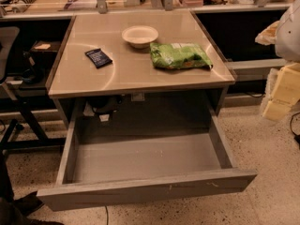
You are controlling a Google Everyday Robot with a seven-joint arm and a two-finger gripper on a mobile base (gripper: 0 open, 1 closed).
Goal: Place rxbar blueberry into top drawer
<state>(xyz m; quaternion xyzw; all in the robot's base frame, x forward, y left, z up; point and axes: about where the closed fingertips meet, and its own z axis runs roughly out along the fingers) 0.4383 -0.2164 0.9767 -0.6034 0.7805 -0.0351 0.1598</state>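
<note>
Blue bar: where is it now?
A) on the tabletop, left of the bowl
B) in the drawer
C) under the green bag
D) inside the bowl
A: the blue bar lies on the tabletop left of the bowl; the gripper is out of view.

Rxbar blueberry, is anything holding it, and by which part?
Nothing holds it. The rxbar blueberry lies loose on the table; the tool is out of view.
</note>
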